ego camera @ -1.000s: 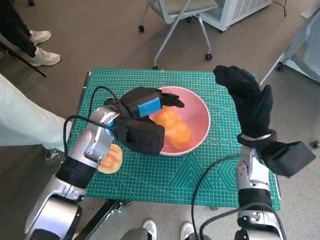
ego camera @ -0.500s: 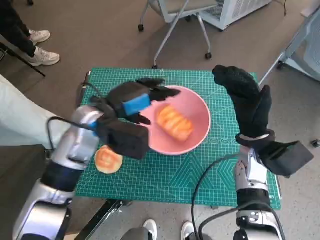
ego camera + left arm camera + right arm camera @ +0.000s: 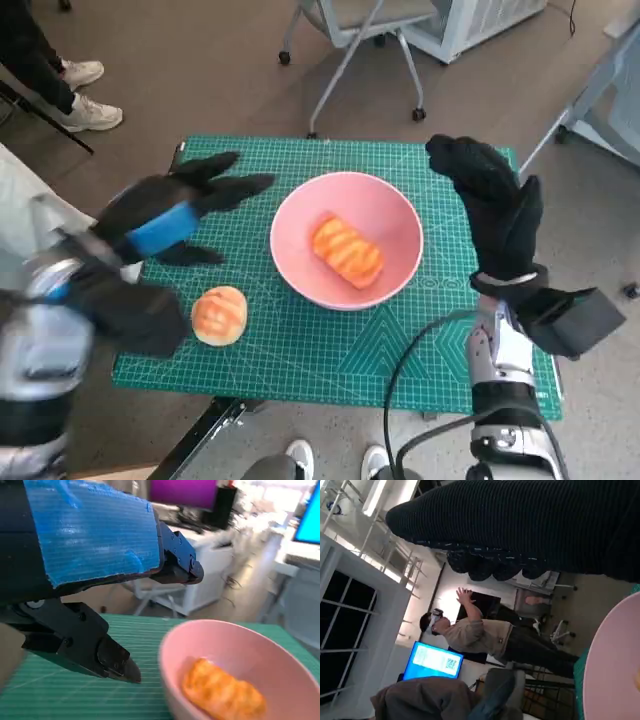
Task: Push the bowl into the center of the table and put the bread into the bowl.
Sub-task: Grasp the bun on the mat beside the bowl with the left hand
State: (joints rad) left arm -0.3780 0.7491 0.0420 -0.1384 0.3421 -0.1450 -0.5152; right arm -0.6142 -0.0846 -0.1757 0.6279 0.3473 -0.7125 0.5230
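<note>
The round pink plastic bowl (image 3: 346, 240) stands near the middle of the green grid-printed cutting mat (image 3: 430, 340) that covers the bench, so the pushing step appears complete. Inside the bowl lies an oblong orange-glazed bread roll (image 3: 347, 251), resting on the bowl's floor; the left wrist view shows the same roll (image 3: 222, 692) well below the bowl's rim (image 3: 210, 627). The placing step thus appears done for this piece.

A second, round golden bun (image 3: 219, 315) sits on the mat beside the bowl, apart from it, toward the robot's left. Whether the task counts this bun as bread to be moved cannot be told from the pictures; if it does, one pick-and-place is left.

The left hand (image 3: 165, 220), black with blue tape across its back, hovers over the mat's left part, fingers spread and holding nothing; it is blurred in the head view. The right hand (image 3: 495, 205), in a black knitted glove, is raised beside the bowl's right rim with fingers extended, empty and not touching the bowl.
</note>
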